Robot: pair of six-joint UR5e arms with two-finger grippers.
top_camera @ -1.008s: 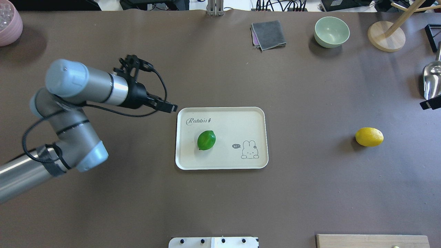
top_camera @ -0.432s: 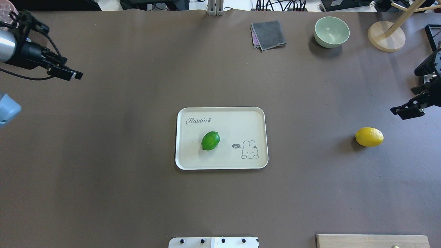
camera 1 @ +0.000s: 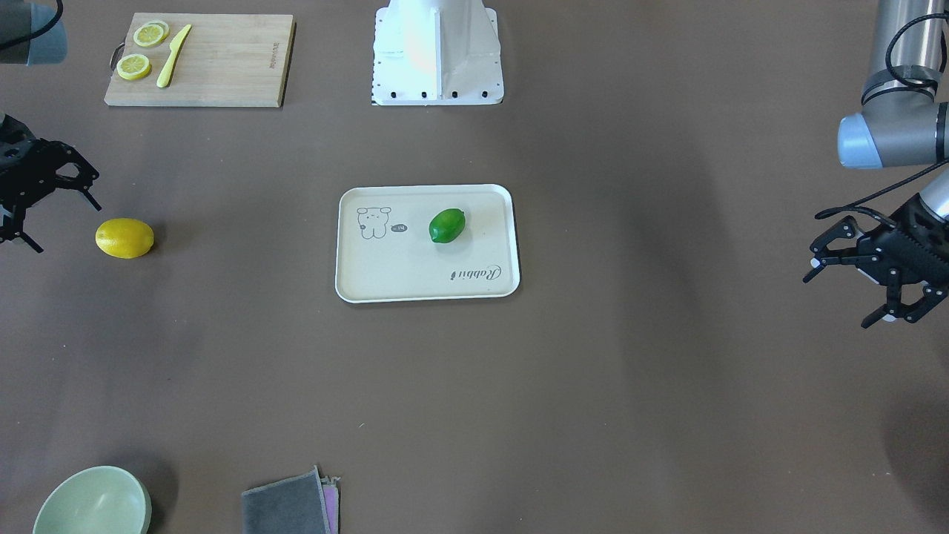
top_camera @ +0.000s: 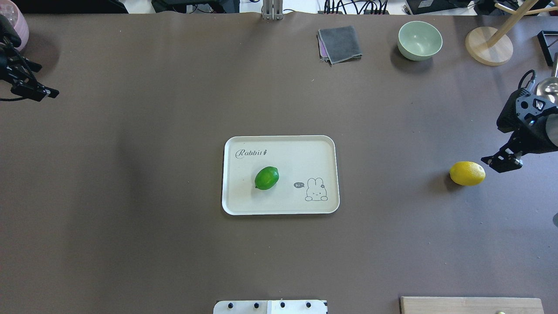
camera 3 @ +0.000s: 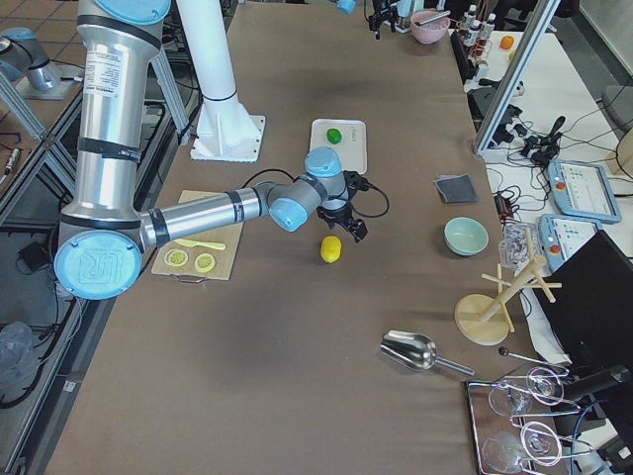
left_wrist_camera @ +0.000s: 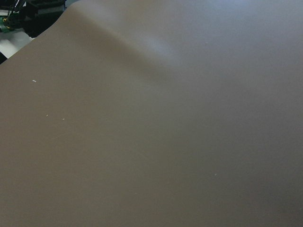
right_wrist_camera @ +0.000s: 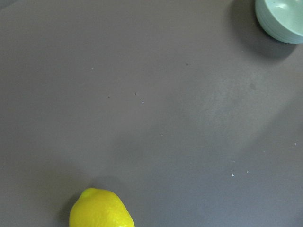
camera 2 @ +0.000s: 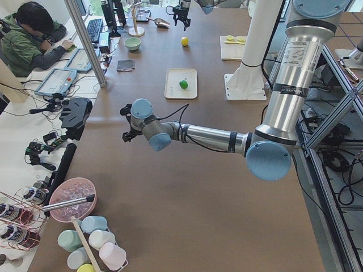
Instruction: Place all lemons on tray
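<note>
The green lemon [top_camera: 267,178] lies on the cream tray [top_camera: 279,206] at mid-table; both also show in the front view, the lemon [camera 1: 447,225] on the tray [camera 1: 415,278]. The yellow lemon [top_camera: 467,173] lies on the bare table far to the tray's right, and also shows in the front view [camera 1: 124,238] and at the bottom of the right wrist view [right_wrist_camera: 101,210]. My right gripper [camera 1: 65,227] is open and empty, just beside and above the yellow lemon, apart from it [top_camera: 501,162]. My left gripper [camera 1: 838,300] is open and empty at the far left table edge [top_camera: 37,92].
A pale green bowl [top_camera: 419,40], a grey cloth [top_camera: 340,43] and a wooden stand [top_camera: 488,46] sit at the far side. A cutting board [camera 1: 215,63] with lemon slices and a knife lies near the robot base [camera 1: 437,52]. A pink bowl [top_camera: 17,26] is at far left.
My left arm has pulled back from the tray's left edge to the far left. My right gripper has come in from the right edge towards the yellow lemon. The green lemon rolled slightly right.
</note>
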